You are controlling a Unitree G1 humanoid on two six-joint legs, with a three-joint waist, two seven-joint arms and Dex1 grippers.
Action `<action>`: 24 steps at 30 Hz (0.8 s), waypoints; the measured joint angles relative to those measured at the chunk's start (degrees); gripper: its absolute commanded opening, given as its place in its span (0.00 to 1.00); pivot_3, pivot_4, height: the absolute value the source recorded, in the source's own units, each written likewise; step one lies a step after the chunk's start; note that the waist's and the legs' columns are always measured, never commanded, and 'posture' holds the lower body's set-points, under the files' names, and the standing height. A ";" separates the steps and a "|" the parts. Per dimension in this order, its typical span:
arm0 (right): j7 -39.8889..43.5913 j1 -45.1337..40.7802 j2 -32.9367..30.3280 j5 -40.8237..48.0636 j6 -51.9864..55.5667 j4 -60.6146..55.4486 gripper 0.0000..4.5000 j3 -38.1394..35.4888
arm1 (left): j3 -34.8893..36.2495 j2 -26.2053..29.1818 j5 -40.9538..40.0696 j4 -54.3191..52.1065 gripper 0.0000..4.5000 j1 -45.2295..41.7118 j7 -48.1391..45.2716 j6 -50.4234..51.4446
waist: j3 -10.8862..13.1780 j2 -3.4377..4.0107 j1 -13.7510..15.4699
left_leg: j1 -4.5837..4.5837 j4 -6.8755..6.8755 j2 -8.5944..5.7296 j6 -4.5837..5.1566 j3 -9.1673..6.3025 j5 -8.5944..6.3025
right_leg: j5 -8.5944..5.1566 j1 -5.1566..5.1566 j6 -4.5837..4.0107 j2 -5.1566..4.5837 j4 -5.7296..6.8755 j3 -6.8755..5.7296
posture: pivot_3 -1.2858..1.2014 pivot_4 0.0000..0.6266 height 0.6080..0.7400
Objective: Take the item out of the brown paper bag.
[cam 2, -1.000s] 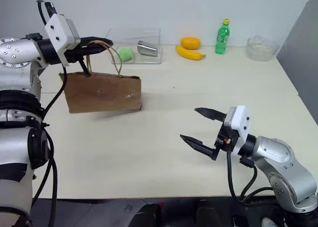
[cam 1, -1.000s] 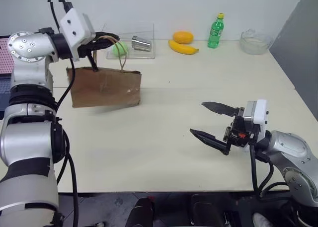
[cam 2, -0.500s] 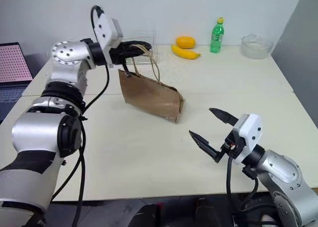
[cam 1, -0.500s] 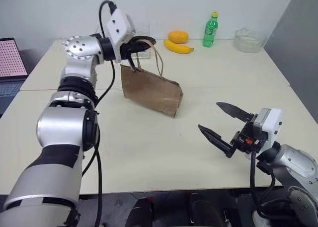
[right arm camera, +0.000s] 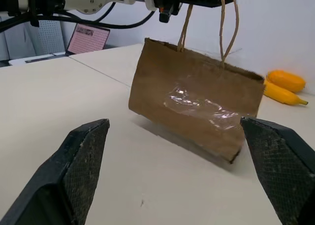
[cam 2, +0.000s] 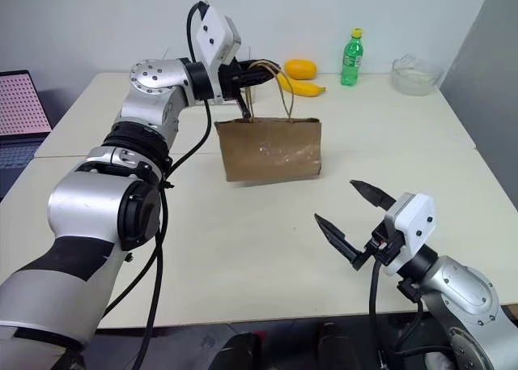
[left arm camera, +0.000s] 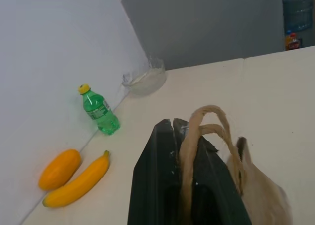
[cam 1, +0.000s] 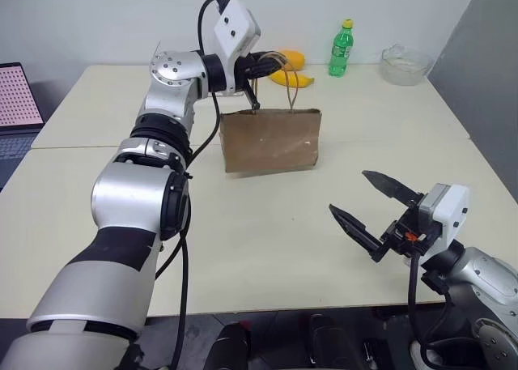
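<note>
The brown paper bag (cam 1: 271, 139) hangs by its two tan loop handles (left arm camera: 204, 121) from my left gripper (cam 1: 271, 60), which is shut on the handles above the middle of the table. The bag's bottom is just over the tabletop, with a shadow beneath it. The item is hidden inside the bag. My right gripper (cam 1: 350, 193) stands open near the front right of the table, short of the bag, with nothing between its fingers. In the right wrist view the bag (right arm camera: 197, 104) faces that gripper side-on, between the two black fingers (right arm camera: 81, 158).
Along the back edge lie a banana (cam 1: 298, 79) and an orange-yellow fruit (left arm camera: 59, 168), with a green bottle (cam 1: 341, 48) and a glass bowl (cam 1: 405, 62) further right. A laptop (cam 1: 16, 103) sits at the far left. The table (cam 1: 243, 248) ends near my right arm.
My left gripper has carried the bag to the right, toward the table's middle, and the bag has swung back to hang straight. The right gripper stays open and almost still. The camera also shifted.
</note>
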 measured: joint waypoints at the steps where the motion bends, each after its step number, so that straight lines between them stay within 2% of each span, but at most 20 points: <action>1: -0.13 0.00 0.02 -0.13 -0.01 0.00 1.00 0.00 | 0.00 -0.02 0.01 0.00 0.00 0.00 0.03 0.00 | 0.00 0.00 0.00 | 0.00 0.00 0.00 0.00 0.00 0.00 | 0.00 0.00 0.00 0.00 0.00 0.00 | 0.52 0.24 1.00; 24: -0.06 -0.90 0.37 -0.93 -0.04 0.00 1.00 1.78 | 2.14 -0.03 1.26 0.09 0.00 2.00 -5.70 -3.63 | 0.00 0.00 0.02 | -0.01 0.10 -0.01 0.00 0.00 0.00 | 0.01 0.01 -0.01 0.00 0.05 0.00 | 0.52 0.24 1.00</action>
